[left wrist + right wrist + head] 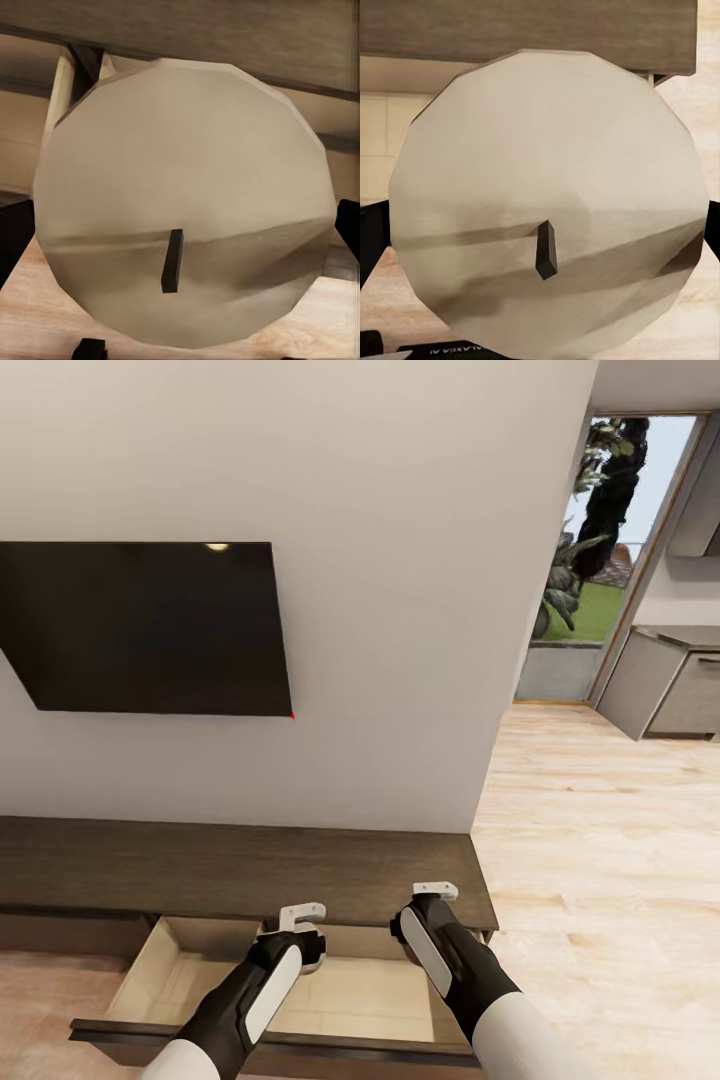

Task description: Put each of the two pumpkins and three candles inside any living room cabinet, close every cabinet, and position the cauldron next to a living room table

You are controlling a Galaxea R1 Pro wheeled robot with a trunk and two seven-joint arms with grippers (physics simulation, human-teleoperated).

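1. Over the pulled-out drawers (200, 970) of the long dark-brown cabinet (240, 865), the robot's left gripper (303, 913) and right gripper (436, 888) hang side by side, each clamped on a candle.
2. The left wrist view shows one grey-beige candle (184, 202) top-on, dark wick upward, a black finger (13, 232) pressing at each side; the right wrist view shows a second candle (547, 202) pinched the same way.
3. The step appears to be setting both candles into the drawers. Done well, each arm would come down until the candle base sits close over the pale drawer floor, well inside the front panel, and only then let go, so neither stub tips or rolls.
4. The two should land apart, leaving room for other items.
5. Count in view: two candles, two open drawers, one cabinet, one wall-mounted screen (150, 625).
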